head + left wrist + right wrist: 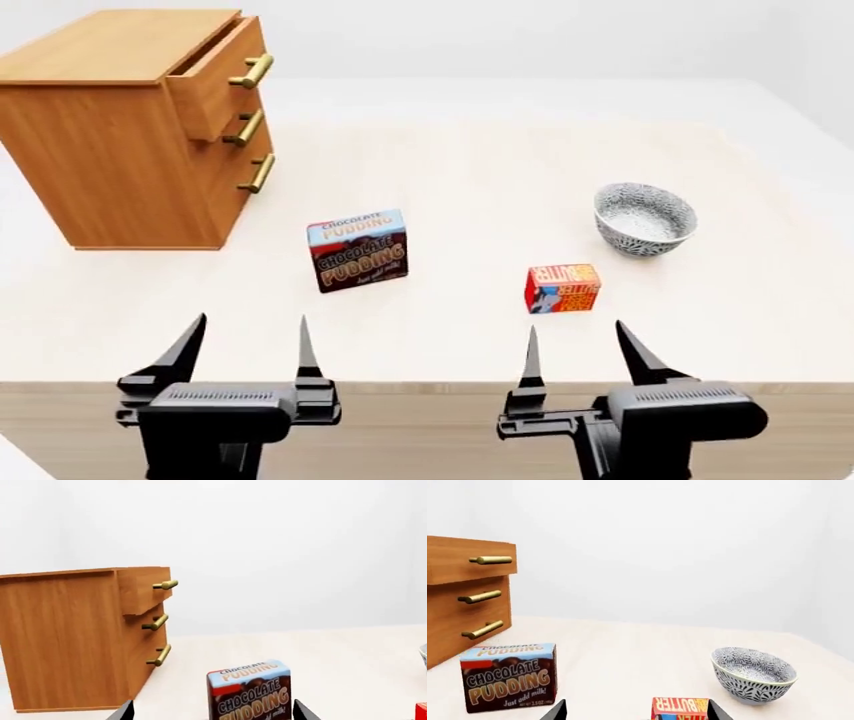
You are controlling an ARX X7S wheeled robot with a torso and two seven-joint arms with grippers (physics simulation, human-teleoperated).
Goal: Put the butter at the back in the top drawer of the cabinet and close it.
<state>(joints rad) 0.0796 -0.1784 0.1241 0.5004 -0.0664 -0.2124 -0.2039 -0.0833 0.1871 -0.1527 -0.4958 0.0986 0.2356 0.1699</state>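
The butter [562, 287], a small red-and-orange carton, stands on the table at the right; it also shows in the right wrist view [680, 708]. The wooden cabinet [118, 150] stands at the back left, its top drawer [214, 82] pulled partly out, also seen in the left wrist view [143, 587] and the right wrist view [467, 560]. My left gripper [250, 345] is open and empty near the table's front edge, in front of the pudding box. My right gripper [577, 350] is open and empty just in front of the butter.
A brown-and-blue chocolate pudding box [356, 249] stands upright in the middle, between cabinet and butter. A patterned grey bowl [645, 219] sits at the right, behind the butter. The table's front edge [427, 385] runs just under both grippers.
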